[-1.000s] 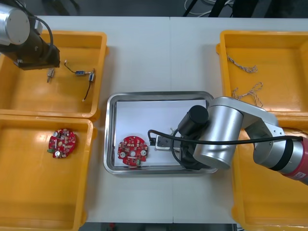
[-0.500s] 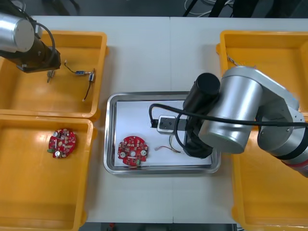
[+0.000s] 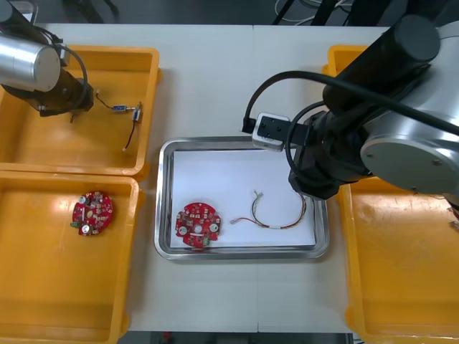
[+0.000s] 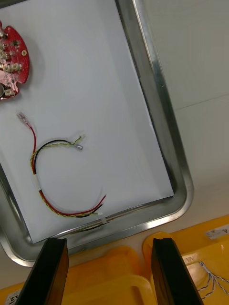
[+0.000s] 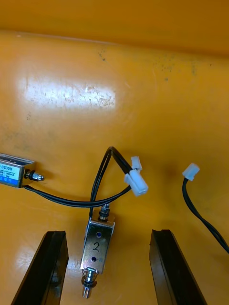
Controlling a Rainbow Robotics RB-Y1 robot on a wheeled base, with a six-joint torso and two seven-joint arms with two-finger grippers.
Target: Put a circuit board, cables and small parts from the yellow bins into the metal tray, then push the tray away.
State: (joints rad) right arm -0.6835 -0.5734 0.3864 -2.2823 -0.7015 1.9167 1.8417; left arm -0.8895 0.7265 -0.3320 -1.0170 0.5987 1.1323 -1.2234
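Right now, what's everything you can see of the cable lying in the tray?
The cable is a thin bundle of red, yellow and black wires with a white band and small end plugs. It lies loose in an open curve on the white floor of the tray, beside the circuit board, not touching it. The right gripper hangs above the tray's edge, jaws open, holding nothing.

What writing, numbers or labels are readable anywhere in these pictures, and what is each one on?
"2": handwritten on the small metal part between the open fingers of the left gripper.
"-0530B": label on a second small metal part beside it; its start is cut off, its smaller print unreadable.
White sticker on the yellow bin by the open right gripper: too small to read.
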